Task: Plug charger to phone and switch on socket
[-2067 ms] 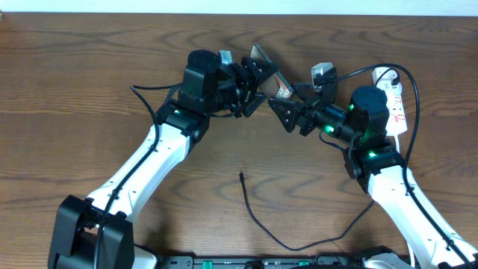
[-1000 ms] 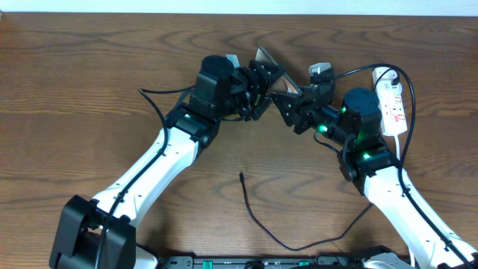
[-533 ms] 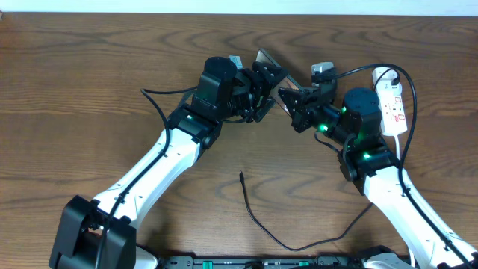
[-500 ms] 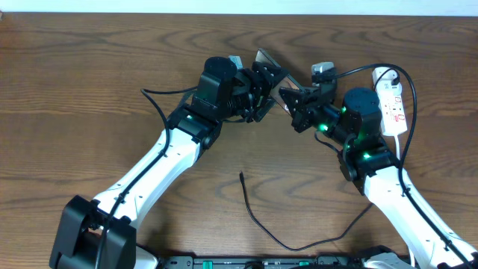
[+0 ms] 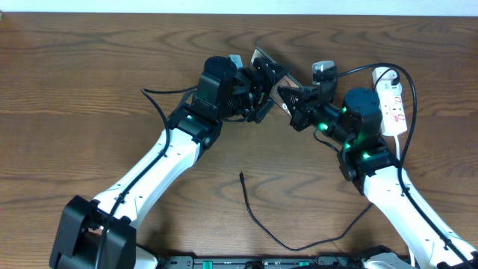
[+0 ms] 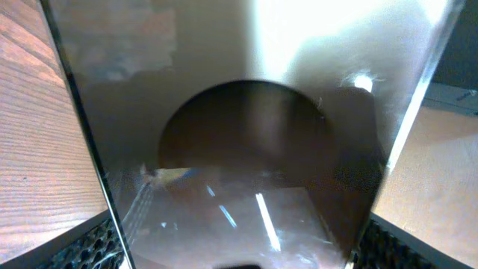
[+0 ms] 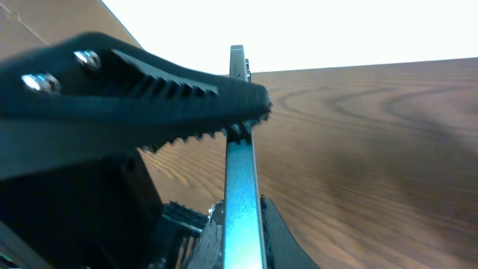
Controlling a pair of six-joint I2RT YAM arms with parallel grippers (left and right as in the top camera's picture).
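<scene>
The phone [image 5: 270,66], a glossy brownish-grey slab, is held up off the table between both arms. My right gripper [image 5: 287,93] is shut on its lower right edge. In the right wrist view the phone [image 7: 240,187] shows edge-on, pinched between the toothed fingers of the right gripper [image 7: 246,149]. The phone [image 6: 239,142] fills the left wrist view, and my left gripper [image 6: 239,250] stands open, its fingers [image 6: 93,243] spread just outside the long edges. The charger [image 5: 258,217], a thin black cable, lies on the table with its tip [image 5: 241,175] free. The socket [image 5: 394,103] lies at the far right.
The brown wooden table [image 5: 89,82] runs to a white strip along its far edge. A black cable loops over the socket behind the right arm [image 5: 373,161]. The left arm [image 5: 160,161] crosses the table diagonally from the bottom left.
My right gripper has shut on the phone's edge. The left gripper's jaws have widened beside the phone. The phone has tipped slightly; the charger and socket have not moved.
</scene>
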